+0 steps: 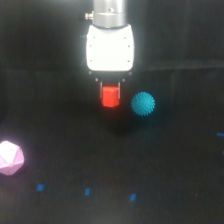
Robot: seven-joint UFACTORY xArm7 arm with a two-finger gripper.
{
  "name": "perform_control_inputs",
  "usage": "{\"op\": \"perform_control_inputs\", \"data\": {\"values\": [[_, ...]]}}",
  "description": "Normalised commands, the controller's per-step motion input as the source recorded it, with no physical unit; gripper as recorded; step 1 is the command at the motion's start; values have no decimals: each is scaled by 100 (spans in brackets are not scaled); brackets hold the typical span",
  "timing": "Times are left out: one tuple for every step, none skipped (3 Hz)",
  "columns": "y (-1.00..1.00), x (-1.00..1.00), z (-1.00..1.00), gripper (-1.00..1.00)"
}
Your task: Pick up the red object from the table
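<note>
The red object [110,96], a small bright red-orange block, hangs just under the white gripper body, between thin grey fingers that show against the black background [60,150]. My gripper [110,94] is shut on it, and the block looks raised above the surface, with a faint darker patch below it.
A spiky cyan ball [143,103] lies close to the exterior view's right of the block. A pale pink polyhedron [10,158] rests at the far left edge. Small blue marks [87,191] dot the table near the front.
</note>
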Motion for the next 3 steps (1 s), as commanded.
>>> {"op": "perform_control_inputs", "data": {"values": [[-41, -52, 22, -100], [30, 9, -16, -100], [26, -30, 8, -100]]}}
